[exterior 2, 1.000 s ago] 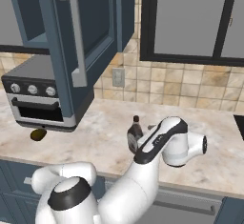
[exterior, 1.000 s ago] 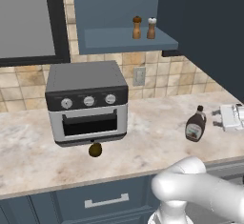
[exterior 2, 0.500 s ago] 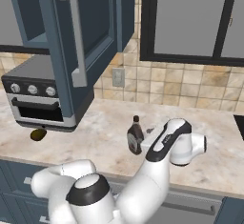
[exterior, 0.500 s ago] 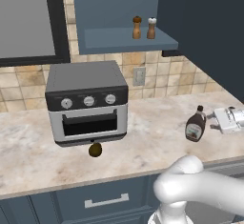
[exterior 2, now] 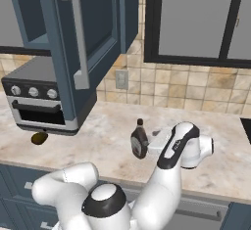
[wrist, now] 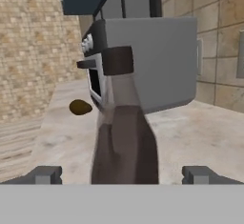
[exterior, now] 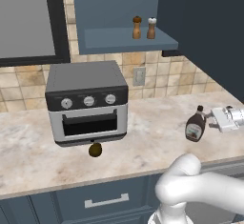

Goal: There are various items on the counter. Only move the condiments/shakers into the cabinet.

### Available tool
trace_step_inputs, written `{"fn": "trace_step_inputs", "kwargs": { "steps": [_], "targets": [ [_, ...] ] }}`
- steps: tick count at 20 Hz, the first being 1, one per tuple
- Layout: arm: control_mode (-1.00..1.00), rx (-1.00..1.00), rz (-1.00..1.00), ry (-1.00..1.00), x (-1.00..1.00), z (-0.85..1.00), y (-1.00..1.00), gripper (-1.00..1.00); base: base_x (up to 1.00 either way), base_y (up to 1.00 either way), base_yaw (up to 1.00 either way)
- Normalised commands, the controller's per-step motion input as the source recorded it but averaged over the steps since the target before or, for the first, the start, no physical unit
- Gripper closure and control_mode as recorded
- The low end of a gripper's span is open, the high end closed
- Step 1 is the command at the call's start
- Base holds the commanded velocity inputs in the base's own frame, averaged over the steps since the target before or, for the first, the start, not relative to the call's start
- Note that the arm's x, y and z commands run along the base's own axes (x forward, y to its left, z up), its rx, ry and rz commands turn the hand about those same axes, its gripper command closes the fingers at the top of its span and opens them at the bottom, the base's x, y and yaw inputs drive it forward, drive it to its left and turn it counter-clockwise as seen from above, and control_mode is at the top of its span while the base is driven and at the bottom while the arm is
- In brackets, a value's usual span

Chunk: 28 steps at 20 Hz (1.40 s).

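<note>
**Open gripper at the syrup**

I see my gripper [wrist: 122, 174] level at the bottle [exterior: 195, 124] on the counter [exterior: 152, 132], fingers [wrist: 45, 174] wide apart, one each side. Both shakers [exterior: 137, 27] stand in the cabinet [exterior: 125, 39].

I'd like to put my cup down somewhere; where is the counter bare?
The counter is bare left of the fruit, and between the toaster oven and syrup bottle. It is crowded at the bottle, where the open gripper closes in.

2 shakers [exterior: 144, 27] upright on cabinet [exterior: 125, 41] shelf; syrup bottle [exterior: 195, 124] upright on counter [exterior: 143, 137]; fruit [exterior: 95, 149] by oven.
</note>
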Motion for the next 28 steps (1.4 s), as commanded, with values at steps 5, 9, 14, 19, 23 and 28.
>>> {"fn": "trace_step_inputs", "kwargs": {
  "steps": [5, 9, 14, 19, 23, 28],
  "targets": [
    [-1.00, 0.00, -0.10, 0.00, -0.16, -0.03, 0.04, -1.00, 0.00, 0.00, 0.00],
    [-1.00, 0.00, -0.03, 0.00, -0.26, -0.02, 0.00, -1.00, 0.00, 0.00, 0.00],
    [-1.00, 0.00, 0.00, 0.00, -0.39, -0.06, 0.13, -1.00, 0.00, 0.00, 0.00],
    [-1.00, 0.00, 0.00, 0.00, -0.13, 0.00, 0.05, -1.00, 0.00, 0.00, 0.00],
    [-1.00, 0.00, -0.14, 0.01, 0.33, 0.00, 0.04, -1.00, 0.00, 0.00, 0.00],
    [-1.00, 0.02, -0.27, 0.00, 0.08, 0.00, 0.04, -1.00, 0.00, 0.00, 0.00]
  ]
}}
